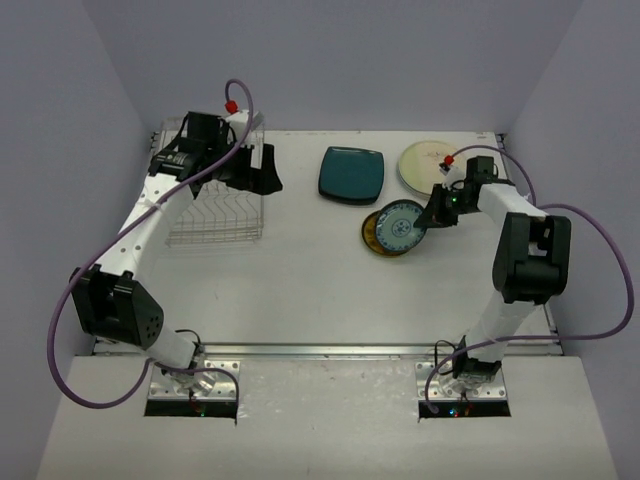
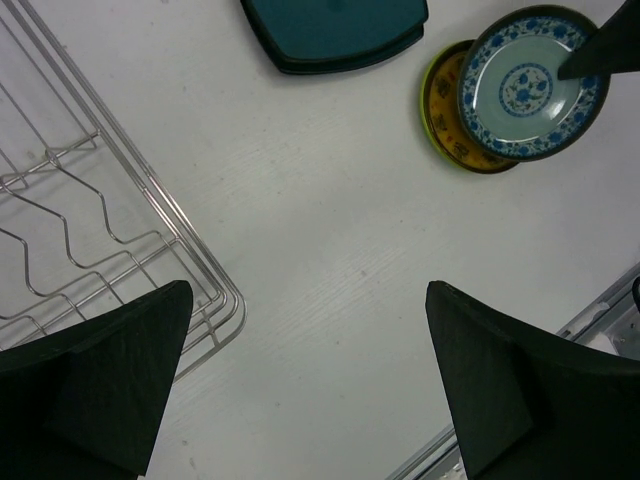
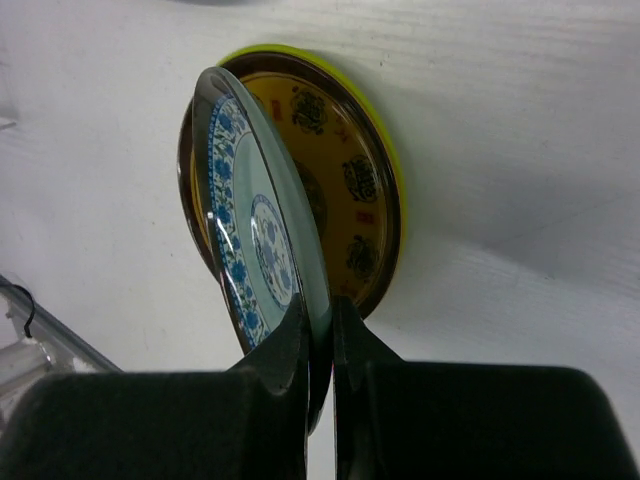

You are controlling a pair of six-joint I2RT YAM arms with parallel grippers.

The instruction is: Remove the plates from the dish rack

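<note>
The dish rack point(image 1: 215, 215) point(image 2: 100, 230) stands at the left with no plates in its slots. My left gripper point(image 1: 262, 178) point(image 2: 310, 330) hangs open beside the rack's right edge, nothing between its fingers. A dark teal rounded-square plate point(image 1: 351, 174) point(image 2: 335, 30) and a round cream plate point(image 1: 428, 163) lie flat at the back. My right gripper point(image 1: 432, 212) point(image 3: 322, 320) is shut on the rim of a blue patterned plate point(image 1: 400, 225) point(image 3: 250, 230) point(image 2: 525, 85). That plate is tilted over a brown-and-yellow plate with a yellow-green rim point(image 1: 375, 235) point(image 3: 340, 180) point(image 2: 445, 115), which lies on the table.
Grey walls close the table on the left, back and right. A metal rail point(image 1: 320, 350) runs along the near edge between the two arm bases. Bare white tabletop point(image 1: 310, 280) stretches between the rack and the plates.
</note>
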